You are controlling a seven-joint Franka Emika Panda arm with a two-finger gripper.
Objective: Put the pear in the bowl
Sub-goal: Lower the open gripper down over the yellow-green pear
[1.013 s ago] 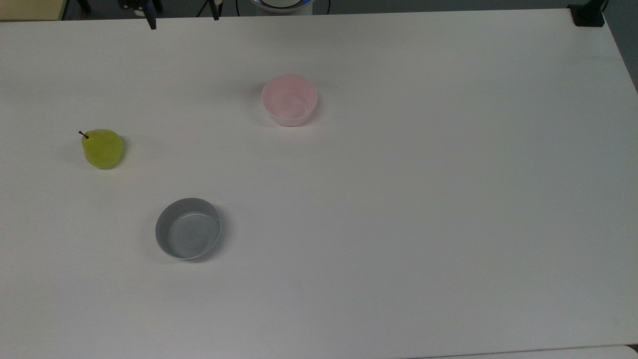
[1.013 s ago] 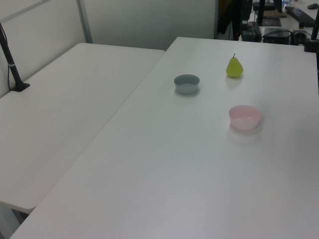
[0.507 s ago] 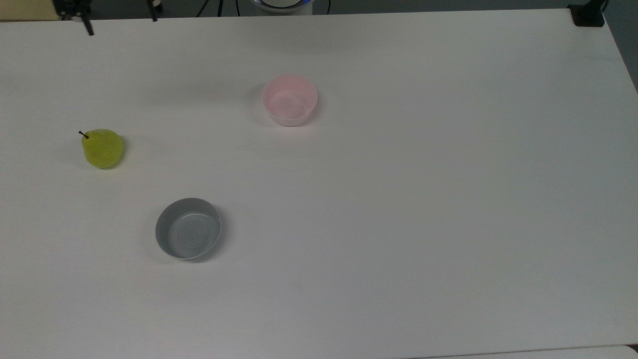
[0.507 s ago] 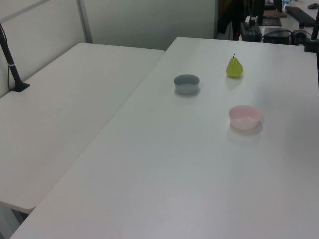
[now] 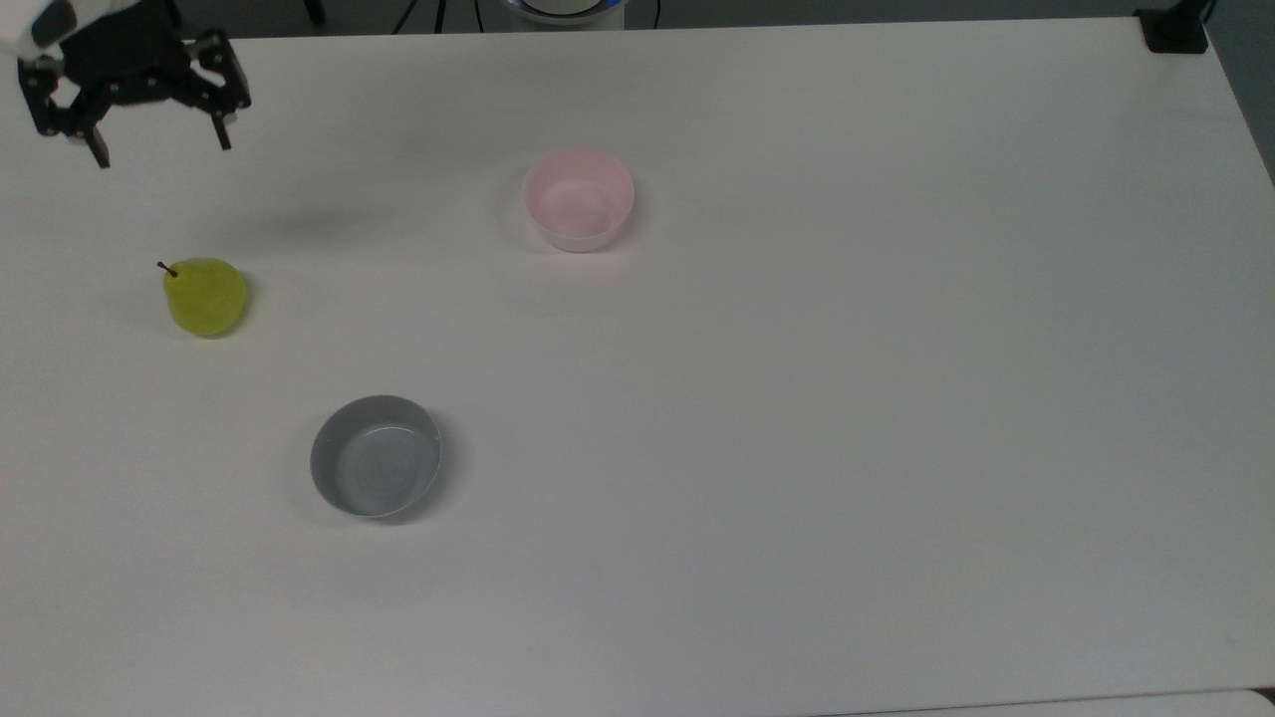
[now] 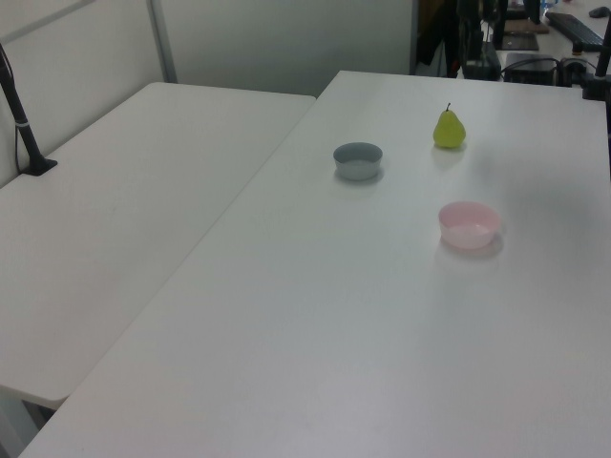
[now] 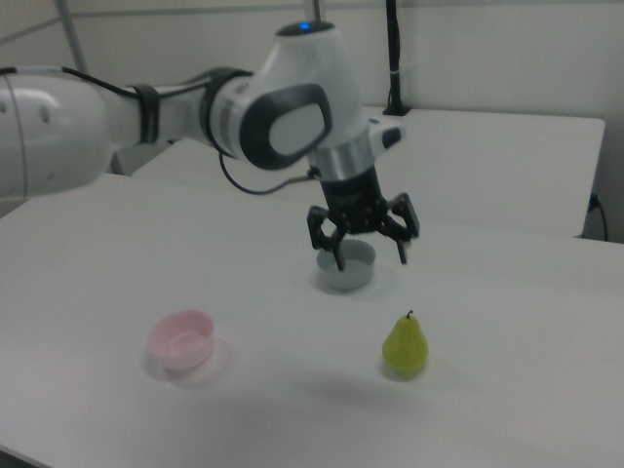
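Yellow-green and standing upright on its base, the pear point(image 5: 205, 297) is sitting at the middle left of the top view, with its dark stem tipping toward the upper left of the frame; in the right view it is standing at the lower right of centre point(image 7: 406, 345). The gripper point(image 5: 159, 151) is hanging in the upper left corner of the top view with its two dark fingers spread wide and holding nothing, and in the right view point(image 7: 371, 261) it is hovering above the white table point(image 5: 797, 398), higher than the pear and up and to the left of it in that frame. The pale pink bowl point(image 5: 579, 199) is waiting at the upper centre of the top view, well apart from the pear, while a grey bowl point(image 5: 376, 469) is sitting at the lower left of centre, nearer to the fruit. The main risk, as I judge it, is lying in the descent: the pear is rounded and narrowing toward the top, so fingers coming down off-centre are likely to be nudging it over or sending it rolling rather than enclosing it. Closing too high on the tapered neck is another hazard, since the fruit could be squeezing out downward. A last worry is the grey bowl being mistaken for the target.
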